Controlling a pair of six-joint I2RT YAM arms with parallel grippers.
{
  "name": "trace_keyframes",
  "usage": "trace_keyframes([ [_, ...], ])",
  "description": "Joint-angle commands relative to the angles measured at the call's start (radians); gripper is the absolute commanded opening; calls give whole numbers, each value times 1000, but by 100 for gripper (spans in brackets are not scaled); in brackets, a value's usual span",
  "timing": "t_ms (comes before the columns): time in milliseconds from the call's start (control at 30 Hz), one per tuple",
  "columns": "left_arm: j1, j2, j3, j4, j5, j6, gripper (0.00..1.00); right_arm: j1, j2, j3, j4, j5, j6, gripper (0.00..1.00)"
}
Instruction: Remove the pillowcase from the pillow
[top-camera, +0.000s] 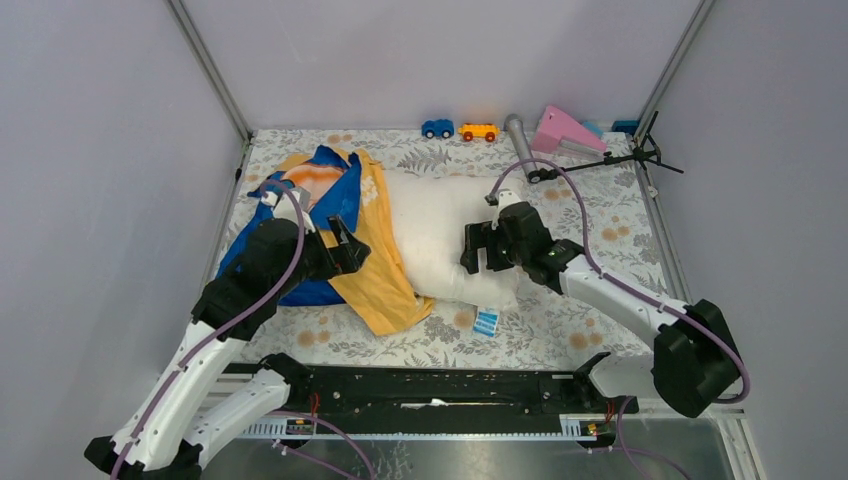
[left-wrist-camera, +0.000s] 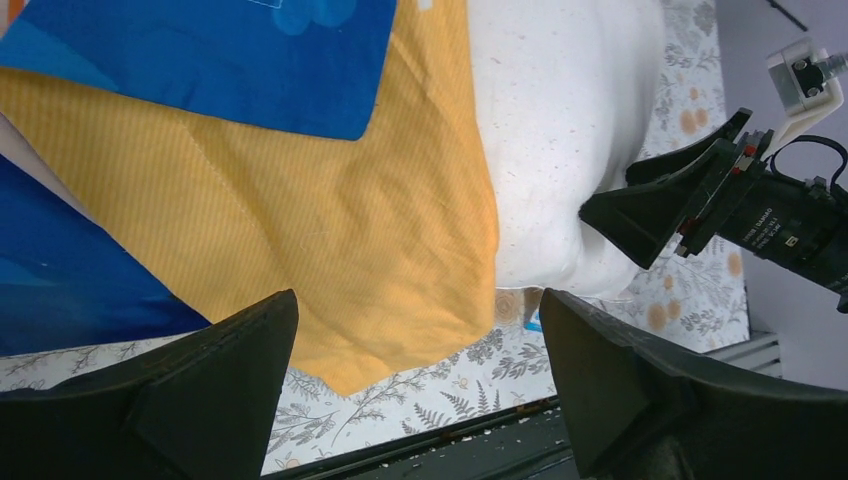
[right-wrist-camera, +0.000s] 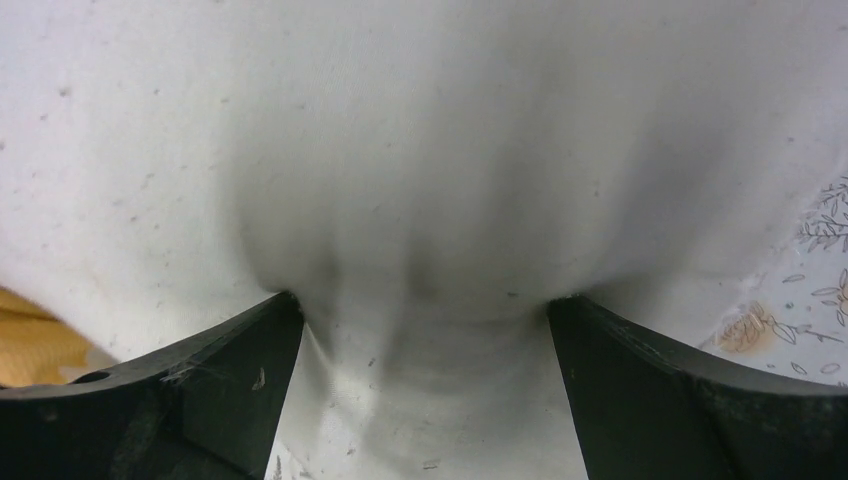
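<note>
The pillowcase (top-camera: 385, 270) lies crumpled on the left, yellow-orange with a blue-and-orange print folded over it. It overlaps the left end of the off-white pillow (top-camera: 435, 230). My left gripper (top-camera: 350, 245) is open and empty, hovering over the pillowcase's near yellow corner (left-wrist-camera: 330, 230); its jaws (left-wrist-camera: 418, 300) stand wide apart. My right gripper (top-camera: 480, 262) is open, with its fingertips pressed into the pillow's near right side (right-wrist-camera: 420, 150), and pillow fabric bulges between the jaws (right-wrist-camera: 422, 300). The left wrist view shows the pillow (left-wrist-camera: 560, 120) and the right gripper (left-wrist-camera: 615, 200).
A floral table cloth (top-camera: 560, 320) covers the table. At the back stand a blue toy car (top-camera: 437, 128), an orange toy car (top-camera: 478, 131), a grey cylinder (top-camera: 517, 135), a pink object (top-camera: 565, 130) and a black stand (top-camera: 620, 155). A small blue-and-white tag (top-camera: 486, 322) lies by the pillow's near edge.
</note>
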Motion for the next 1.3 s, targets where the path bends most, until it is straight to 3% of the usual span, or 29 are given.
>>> trace_keyframes([
  [0, -35, 36, 16, 28, -97, -10, 99, 7, 63, -53, 186, 72, 29, 100],
  [133, -115, 106, -9, 79, -152, -14, 99, 7, 96, -96, 269, 107, 36, 100],
  [333, -250, 246, 56, 103, -299, -9, 99, 7, 126, -149, 382, 40, 59, 100],
  [533, -273, 359, 6, 192, -370, -4, 99, 6, 110, -160, 384, 50, 58, 99],
  [600, -273, 361, -68, 286, -372, -20, 99, 6, 91, -174, 391, 66, 59, 90],
  [633, -273, 359, -105, 324, -376, -34, 99, 6, 81, -181, 392, 81, 62, 81],
  [767, -258, 328, -228, 389, -490, -79, 98, 5, 17, -219, 377, 228, 104, 26],
  [833, -215, 268, -301, 401, -551, -136, 82, 4, -32, -247, 354, 369, 148, 7],
  [867, -175, 217, -354, 430, -543, -149, 72, 2, -59, -262, 347, 422, 170, 2],
  [1000, 54, -37, -541, 517, -398, -184, 45, -45, -187, -324, 317, 570, 255, 0],
  [1100, 149, -166, -577, 433, -446, -233, 24, -115, -276, -373, 298, 614, 321, 0],
  [1167, 174, -242, -573, 369, -514, -261, 17, -158, -339, -415, 286, 657, 376, 0],
  [1267, 181, -343, -554, 281, -624, -292, 17, -215, -450, -460, 222, 754, 460, 0],
])
